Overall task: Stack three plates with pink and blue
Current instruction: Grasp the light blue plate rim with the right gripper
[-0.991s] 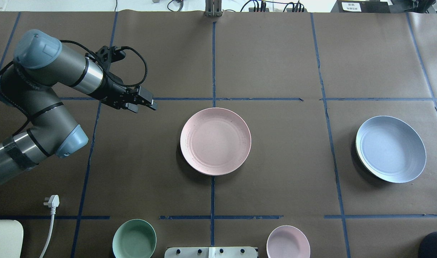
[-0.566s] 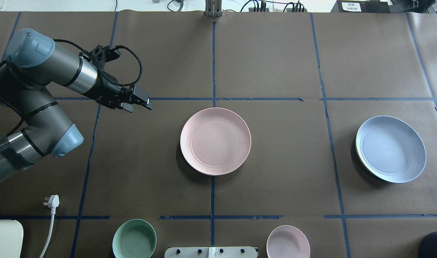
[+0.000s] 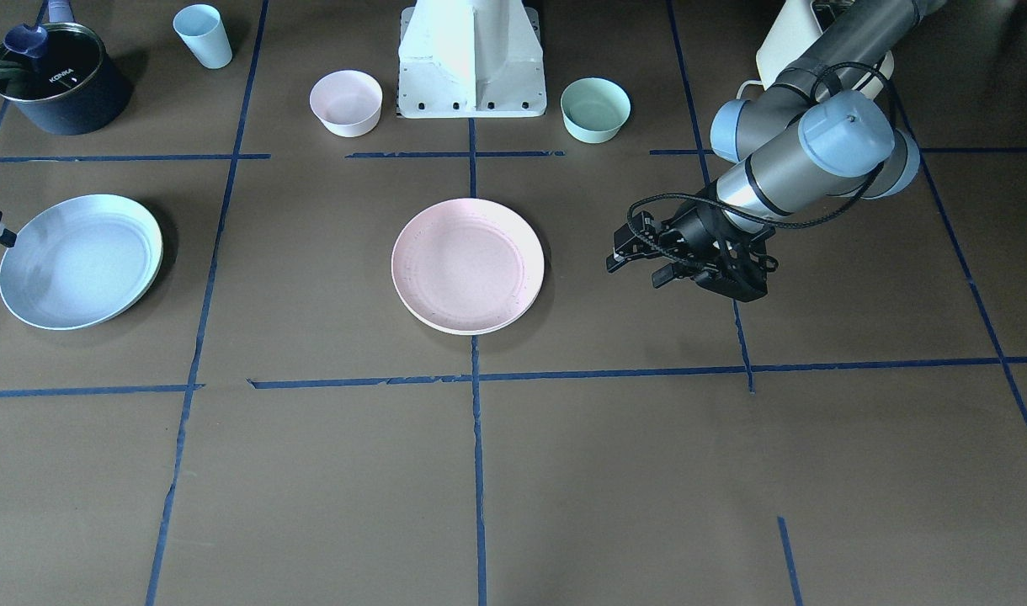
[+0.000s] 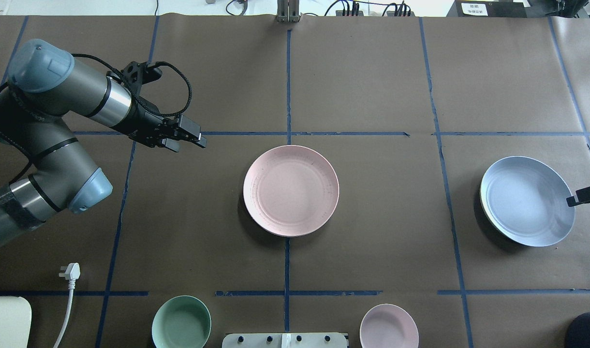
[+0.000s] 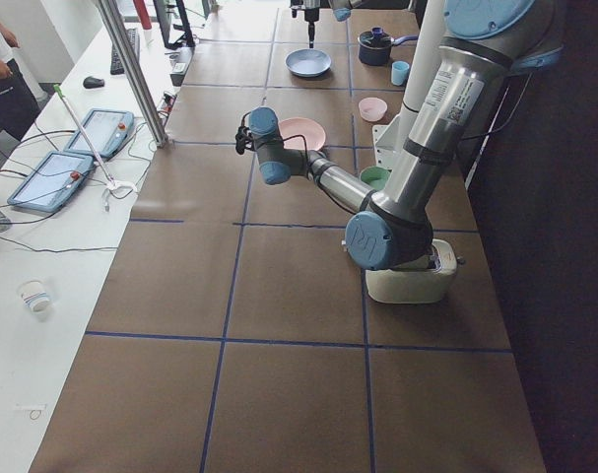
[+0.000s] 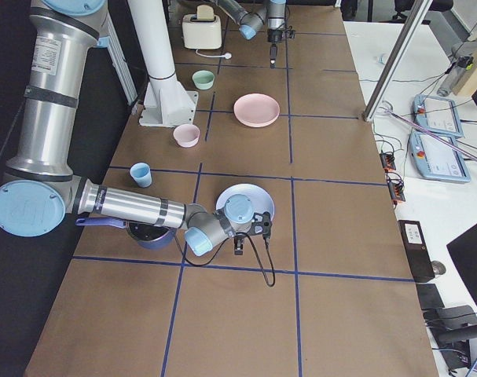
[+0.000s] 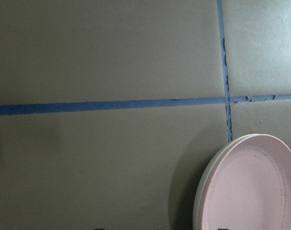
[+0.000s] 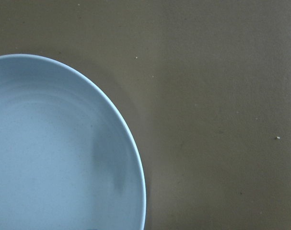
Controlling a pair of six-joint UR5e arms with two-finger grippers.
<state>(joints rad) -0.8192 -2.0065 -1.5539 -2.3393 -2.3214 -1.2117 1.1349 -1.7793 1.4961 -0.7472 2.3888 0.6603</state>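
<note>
In the middle, see the pink plate [image 4: 290, 190] stacked on a white plate [image 7: 199, 211]. Well apart, toward the right end, find the blue plate [image 4: 527, 200], with the right gripper [image 4: 585, 196] over its outer rim, its fingers wide apart. Note the left gripper [image 4: 189, 140] apart from the pink plate, fingers spread, empty.

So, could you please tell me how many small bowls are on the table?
2. The mint-green bowl sits beside the robot's base on its left side, the pink bowl on its right. No others show.
</note>
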